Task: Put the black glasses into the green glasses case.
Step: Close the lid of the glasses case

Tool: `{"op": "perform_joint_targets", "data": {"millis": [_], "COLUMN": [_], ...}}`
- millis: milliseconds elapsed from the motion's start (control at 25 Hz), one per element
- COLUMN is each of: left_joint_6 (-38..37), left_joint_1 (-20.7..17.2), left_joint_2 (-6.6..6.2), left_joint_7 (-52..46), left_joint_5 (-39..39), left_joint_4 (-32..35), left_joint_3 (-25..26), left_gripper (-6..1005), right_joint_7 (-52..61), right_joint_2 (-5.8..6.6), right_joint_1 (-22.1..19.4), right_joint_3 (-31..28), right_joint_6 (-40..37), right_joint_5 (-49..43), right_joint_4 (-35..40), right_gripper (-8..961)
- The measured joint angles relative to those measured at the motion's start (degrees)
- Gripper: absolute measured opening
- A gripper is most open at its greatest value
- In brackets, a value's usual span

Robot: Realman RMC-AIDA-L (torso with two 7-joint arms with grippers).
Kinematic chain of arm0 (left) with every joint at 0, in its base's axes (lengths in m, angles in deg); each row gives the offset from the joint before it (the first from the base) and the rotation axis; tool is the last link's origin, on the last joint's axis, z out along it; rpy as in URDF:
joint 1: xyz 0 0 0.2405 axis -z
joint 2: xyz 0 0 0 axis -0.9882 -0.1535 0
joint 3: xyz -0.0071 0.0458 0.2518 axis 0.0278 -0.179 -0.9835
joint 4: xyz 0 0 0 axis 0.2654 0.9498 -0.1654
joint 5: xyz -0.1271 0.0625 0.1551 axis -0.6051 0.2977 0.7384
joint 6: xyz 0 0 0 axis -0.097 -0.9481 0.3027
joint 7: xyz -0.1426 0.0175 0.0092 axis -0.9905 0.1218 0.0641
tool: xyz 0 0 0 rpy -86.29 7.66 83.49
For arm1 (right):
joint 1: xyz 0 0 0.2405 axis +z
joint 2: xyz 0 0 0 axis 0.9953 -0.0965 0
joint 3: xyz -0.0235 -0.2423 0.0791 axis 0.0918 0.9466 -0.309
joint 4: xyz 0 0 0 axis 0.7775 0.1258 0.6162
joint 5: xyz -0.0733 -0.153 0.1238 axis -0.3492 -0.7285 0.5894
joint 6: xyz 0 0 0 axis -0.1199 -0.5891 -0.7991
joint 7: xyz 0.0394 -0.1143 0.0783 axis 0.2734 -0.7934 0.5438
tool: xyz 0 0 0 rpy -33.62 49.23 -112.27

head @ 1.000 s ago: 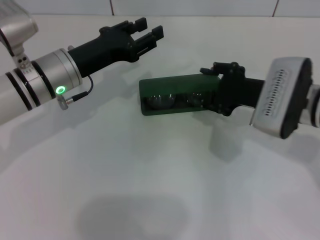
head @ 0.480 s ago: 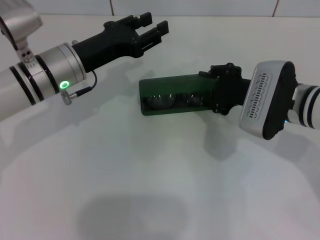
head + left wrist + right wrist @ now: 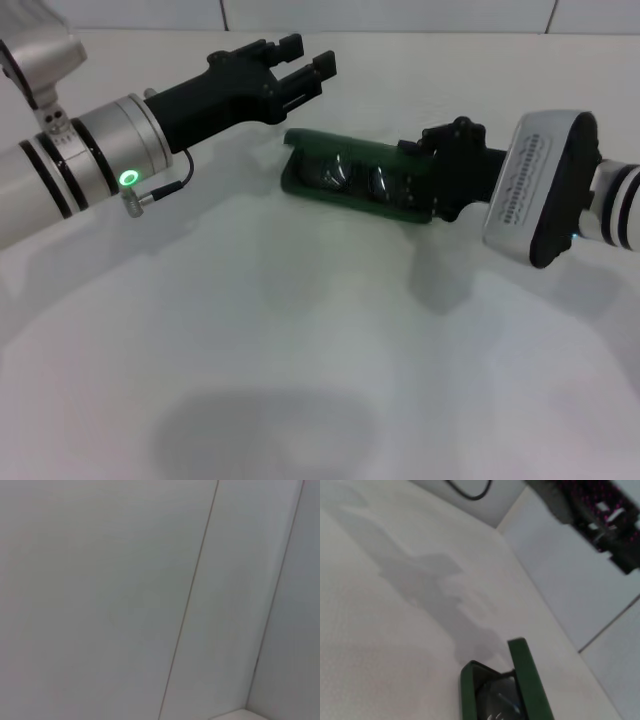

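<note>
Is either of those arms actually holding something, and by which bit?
The right gripper holds the green case by its right end, glasses inside. The left gripper is open, empty.

The white table (image 3: 300, 350) carries the green glasses case (image 3: 350, 180).

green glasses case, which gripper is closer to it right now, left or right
Right. The right gripper is at the green glasses case's right end, apparently touching it. The left gripper hangs above and behind the case's left end, fingers open, clear of it.
</note>
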Motion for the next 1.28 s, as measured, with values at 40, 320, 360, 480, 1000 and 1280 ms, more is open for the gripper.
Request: {"op": "perform_joint_targets", "data": {"millis": [40,320,360,480,1000,1280], "left_joint_6": [0.0,-0.1,0.0,0.3,4.8,4.8], "left_joint_1": [0.0,0.0,0.0,0.5,5.1,4.6], "left_joint_2": [0.01,-0.15,-0.19,-0.41,-0.48,-0.12], "left_joint_7": [0.2,2.0,2.0,1.8,-2.9,-2.5], "left_joint_5": [0.0,5.1,6.4,7.8,15.7,15.4], "left_joint_4": [-0.2,-0.9,-1.2,-2.1,-4.4,-3.6], "left_joint_3": [-0.1,-0.4,-0.2,-0.4,-0.5,0.8], "left_gripper": [559,559,559,558,558,558], "right_joint_7": [0.0,0.0,0.0,0.0,-0.6,-0.6], "right_joint_2": [0.00,-0.08,-0.08,-0.07,-0.10,-0.17], "right_joint_1": [0.0,-0.1,-0.1,0.1,-0.2,-0.8], "right_joint_3": [-0.3,-4.0,-4.6,-6.0,-6.8,-6.9], "right_joint_6": [-0.1,-2.0,-2.3,-3.9,-5.3,-7.2], "right_joint_5": [0.4,3.6,4.2,5.2,7.5,7.6], "right_joint_4": [0.0,0.0,0.0,-0.6,-2.8,-3.1], "right_gripper": [260,209,202,183,46,17]}}
